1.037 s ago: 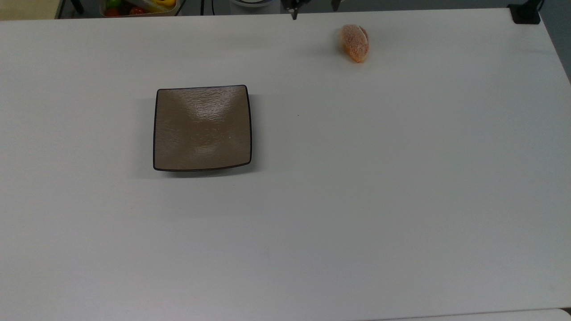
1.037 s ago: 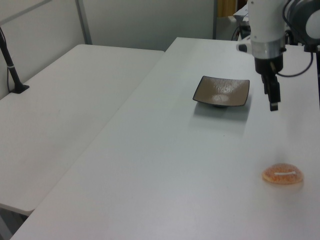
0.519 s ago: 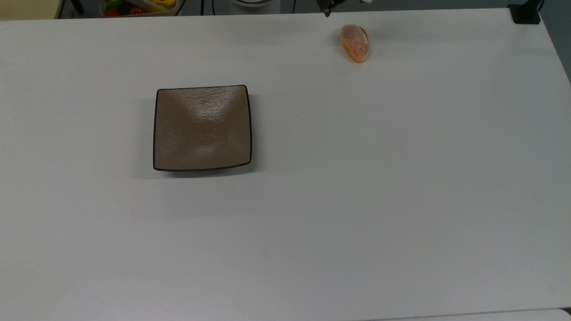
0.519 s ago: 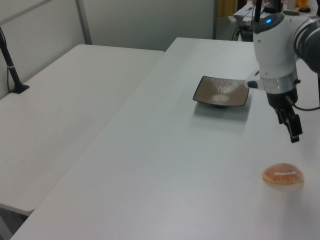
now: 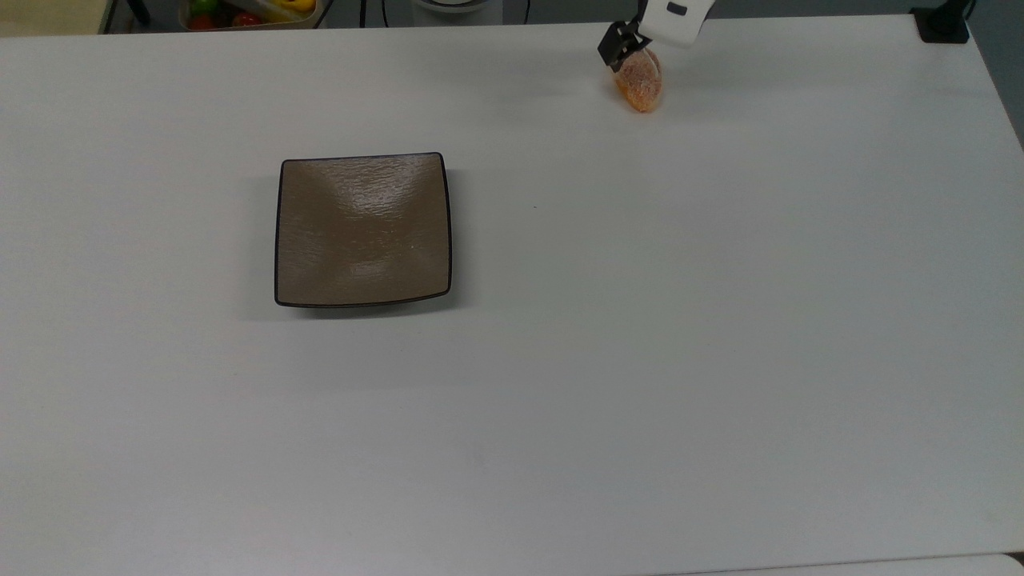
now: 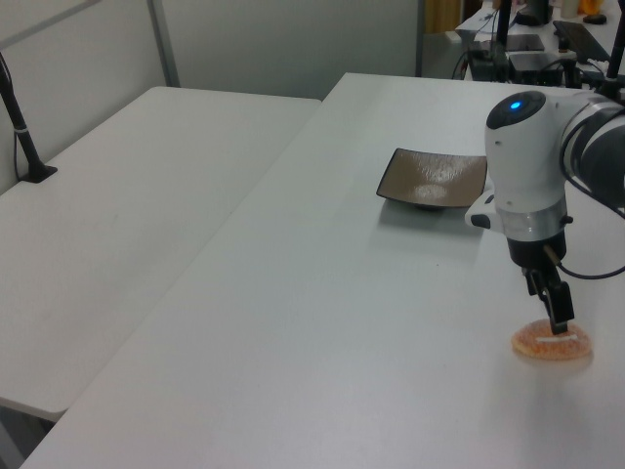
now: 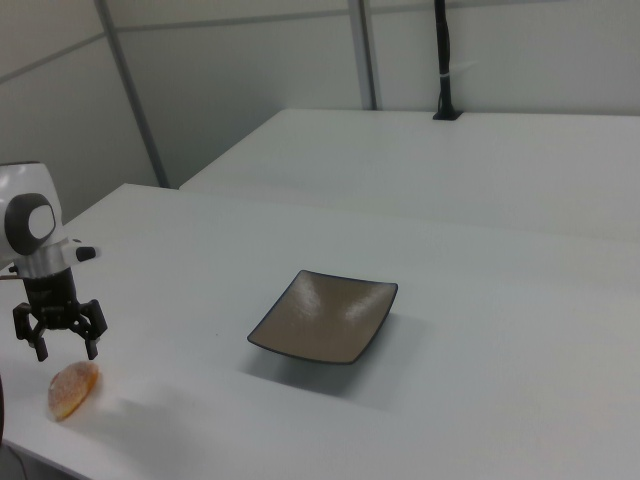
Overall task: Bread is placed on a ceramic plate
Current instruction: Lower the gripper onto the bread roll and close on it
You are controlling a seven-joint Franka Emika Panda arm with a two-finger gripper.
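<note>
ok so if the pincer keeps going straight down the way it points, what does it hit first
Most likely the bread roll: the open pincer points down just above it, though the exact overlap is hard to judge.

In the top view, the gripper [image 5: 626, 44] covers the end of the bread [image 5: 641, 82] nearest the tabletop's far edge, and the arm [image 5: 676, 18] above it is cut off by the picture's top edge. In the left view, one finger [image 6: 558, 311] crosses the bread [image 6: 553, 343], hiding part of its top. A bin of coloured items [image 5: 248, 12] beyond the table's far edge is cropped, its contents unclear.
</note>
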